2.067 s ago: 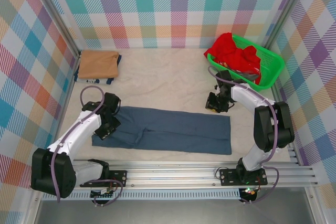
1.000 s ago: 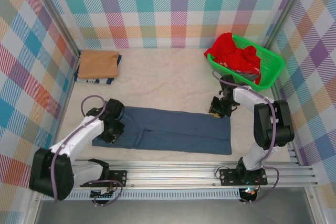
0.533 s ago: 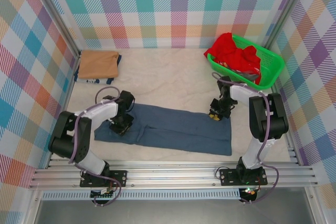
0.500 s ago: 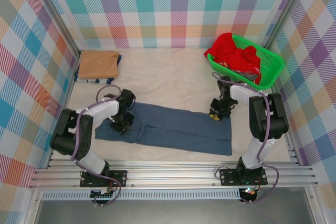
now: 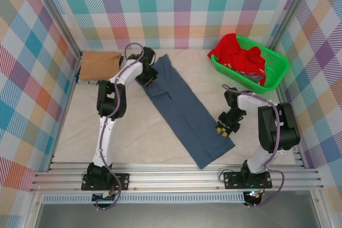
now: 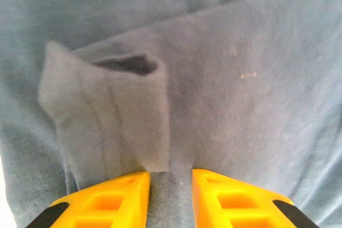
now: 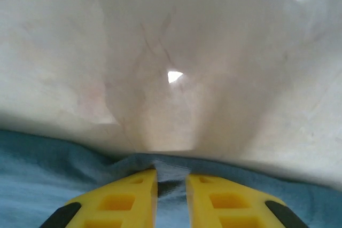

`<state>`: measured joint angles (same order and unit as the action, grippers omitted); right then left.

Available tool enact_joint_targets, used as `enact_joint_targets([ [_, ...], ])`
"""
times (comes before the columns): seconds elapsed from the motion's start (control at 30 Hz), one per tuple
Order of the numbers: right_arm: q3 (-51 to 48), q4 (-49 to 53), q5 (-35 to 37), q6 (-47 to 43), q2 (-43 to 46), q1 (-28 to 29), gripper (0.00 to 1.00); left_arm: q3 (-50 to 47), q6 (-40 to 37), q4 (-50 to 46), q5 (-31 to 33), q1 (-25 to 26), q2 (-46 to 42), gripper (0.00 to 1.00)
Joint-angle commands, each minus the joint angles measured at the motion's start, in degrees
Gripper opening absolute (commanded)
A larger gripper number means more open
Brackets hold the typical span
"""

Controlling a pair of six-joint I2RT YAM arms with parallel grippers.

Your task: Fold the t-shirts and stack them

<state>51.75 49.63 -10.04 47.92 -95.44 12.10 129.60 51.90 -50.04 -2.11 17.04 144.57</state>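
Slate-blue t-shirt point(image 5: 184, 111), folded strip: pinched near opposite ends by left gripper point(image 5: 148, 76) and right gripper point(image 5: 223, 127) (both narrowed onto cloth), long axis laid diagonally between them.

The blue shirt point(image 5: 184, 108) is plain slate-blue, folded into a long narrow strip. It lies flat on the table on a diagonal, from the upper centre of the top view down to the lower right. Its upper end is bunched into a small raised fold point(image 6: 107, 110), pinched between the left fingers point(image 6: 107, 201). An edge near its lower right end point(image 7: 43, 158) is pinched between the right fingers point(image 7: 123, 196).

The tan shirt point(image 5: 99, 65) lies folded into a neat rectangle at the upper left, well apart from the blue one.

The red shirt point(image 5: 238, 54) is crumpled in the basket point(image 5: 278, 73) at the upper right, spilling over its left rim.
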Motion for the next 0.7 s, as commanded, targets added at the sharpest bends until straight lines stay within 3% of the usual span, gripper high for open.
enact_joint_targets([
  [0.0, -1.31, 1.36, -2.15, 5.43, 0.21, 4.72, 0.22, 14.42, -3.23, -6.58, -3.05, -0.58, 11.93, 0.29],
  [0.1, 0.47, 0.2, -4.14, 8.74, -1.88, 11.05, 0.23, 22.76, -2.07, -3.22, -6.29, -0.93, 17.7, 0.29],
  [0.3, 5.95, -1.65, -7.94, 13.37, -7.46, 19.95, 0.23, 22.86, 0.97, 9.79, -12.15, -1.7, 20.15, 0.29],
  [0.5, 12.99, -2.4, -9.39, 12.22, -12.74, 21.48, 0.24, 26.45, 3.32, 16.09, -15.64, -2.22, 22.4, 0.33],
  [0.67, 17.85, -3.29, -10.78, 12.57, -14.36, 21.49, 0.27, 27.69, 2.99, 14.61, -16.31, -3.65, 20.85, 0.38],
])
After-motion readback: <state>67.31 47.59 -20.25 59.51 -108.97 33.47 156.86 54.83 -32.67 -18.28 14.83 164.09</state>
